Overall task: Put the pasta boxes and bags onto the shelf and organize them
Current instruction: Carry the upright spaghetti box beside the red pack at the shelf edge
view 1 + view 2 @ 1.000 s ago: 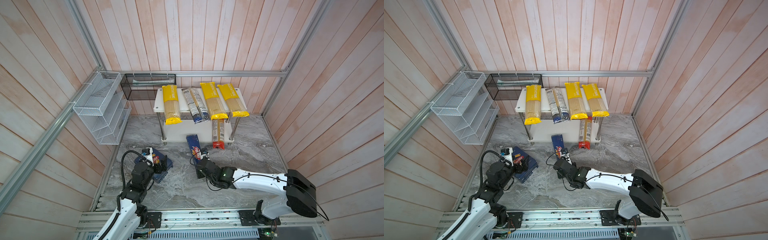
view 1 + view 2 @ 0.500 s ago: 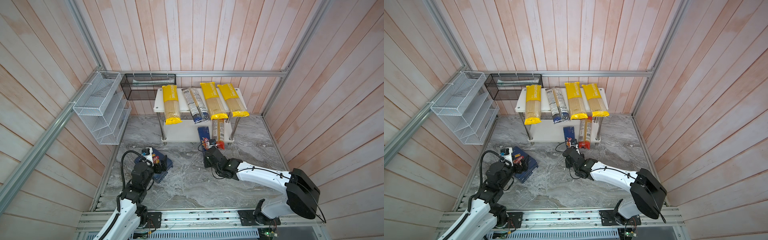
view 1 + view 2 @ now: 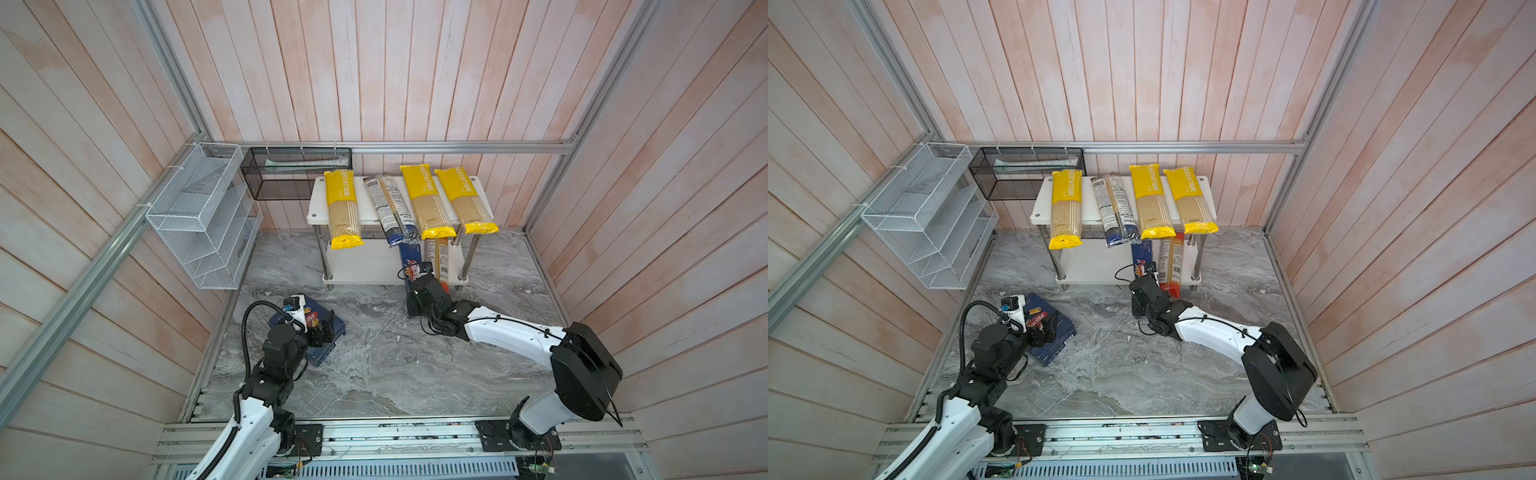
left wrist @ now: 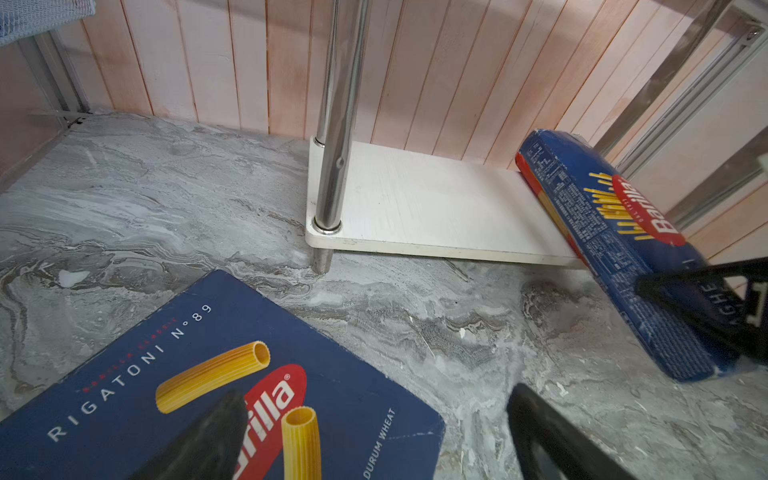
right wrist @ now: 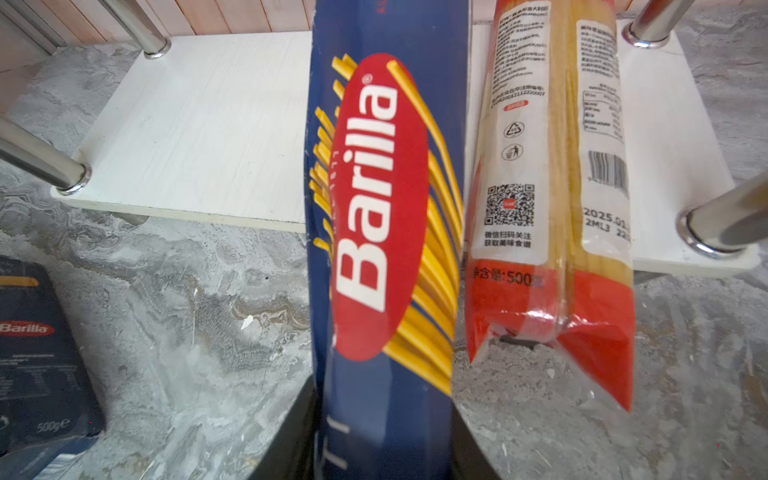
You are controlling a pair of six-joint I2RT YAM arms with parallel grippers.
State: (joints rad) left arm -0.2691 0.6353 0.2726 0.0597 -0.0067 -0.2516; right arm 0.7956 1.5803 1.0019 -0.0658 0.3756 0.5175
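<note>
The long narrow Spaghetti box is clamped at its near end in my right gripper, which is shut on it. Its far end lies on the shelf's lower board, right beside the red-ended bag. In both top views the box slants from the gripper up onto the shelf. Three yellow bags and one clear navy-ended bag lie on the top board. The wide rigatoni box lies flat on the floor at left. My left gripper hovers open over its corner.
A white wire-mesh organizer hangs on the left wall and a black mesh basket on the back wall. Chrome posts stand at the lower board's corners. Wooden walls close in three sides of the marble floor.
My right gripper has carried the Spaghetti box from the middle of the floor toward the shelf, sliding its far end onto the lower board beside the red-ended bag. The left arm has stayed still.
</note>
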